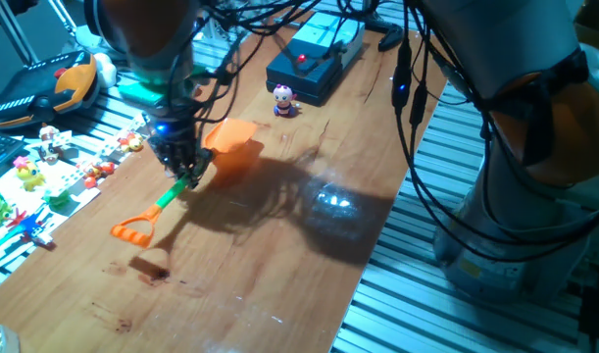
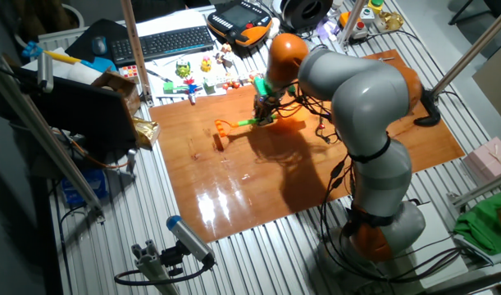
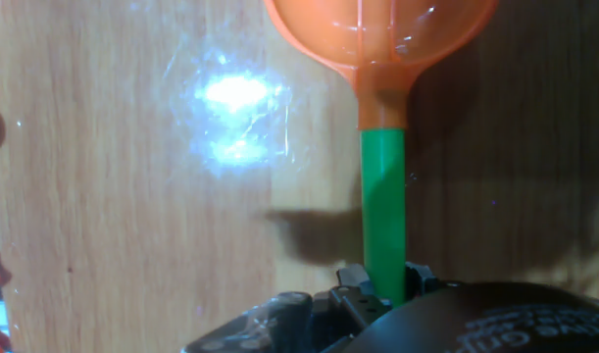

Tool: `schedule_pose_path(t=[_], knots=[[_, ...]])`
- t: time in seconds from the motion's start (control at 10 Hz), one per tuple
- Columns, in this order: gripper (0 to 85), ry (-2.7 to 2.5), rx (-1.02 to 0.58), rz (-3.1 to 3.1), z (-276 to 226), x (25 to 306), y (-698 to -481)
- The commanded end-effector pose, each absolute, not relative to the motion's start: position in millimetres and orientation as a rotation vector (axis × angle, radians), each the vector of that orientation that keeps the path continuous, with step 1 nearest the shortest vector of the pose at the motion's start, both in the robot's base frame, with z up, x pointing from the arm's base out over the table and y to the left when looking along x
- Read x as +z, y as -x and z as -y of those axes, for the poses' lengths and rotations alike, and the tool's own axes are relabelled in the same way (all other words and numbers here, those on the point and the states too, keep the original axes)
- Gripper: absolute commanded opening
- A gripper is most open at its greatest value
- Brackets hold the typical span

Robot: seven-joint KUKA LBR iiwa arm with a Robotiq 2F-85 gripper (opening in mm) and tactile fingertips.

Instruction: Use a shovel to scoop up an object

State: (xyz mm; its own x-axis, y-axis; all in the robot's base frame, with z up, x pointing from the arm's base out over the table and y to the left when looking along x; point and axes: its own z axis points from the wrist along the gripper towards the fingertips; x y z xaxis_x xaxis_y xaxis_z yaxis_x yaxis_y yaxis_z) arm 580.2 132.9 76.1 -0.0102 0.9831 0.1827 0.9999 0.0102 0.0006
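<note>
The shovel (image 1: pixel 176 192) has an orange blade (image 1: pixel 232 136), a thin green shaft and an orange loop end (image 1: pixel 132 231). It hangs tilted above the wooden table (image 1: pixel 279 255), casting a shadow below. My gripper (image 1: pixel 186 175) is shut on the green shaft near its middle. In the hand view the green shaft (image 3: pixel 383 211) runs up from my fingers to the orange blade (image 3: pixel 382 34). The object, a tiny figurine with a pink-purple head (image 1: pixel 284 100), stands on the table beyond the blade, apart from it. In the other fixed view the shovel's loop end shows left of my gripper (image 2: pixel 262 116).
A blue box (image 1: pixel 314 61) lies behind the figurine. Small colourful toys in rows (image 1: pixel 54 167) sit on a white sheet at the table's left edge. A black and orange pendant (image 1: pixel 44 88) lies at far left. Cables hang from the arm over the table's right side.
</note>
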Motion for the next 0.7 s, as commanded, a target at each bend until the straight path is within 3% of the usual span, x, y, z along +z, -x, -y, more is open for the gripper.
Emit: schedule_pose_path(t=[0.0,0.6], knots=[[0.7,2.099,-0.208,2.143,-130,76,-578],[0.7,2.019,-0.277,2.121,-112,82,-567]])
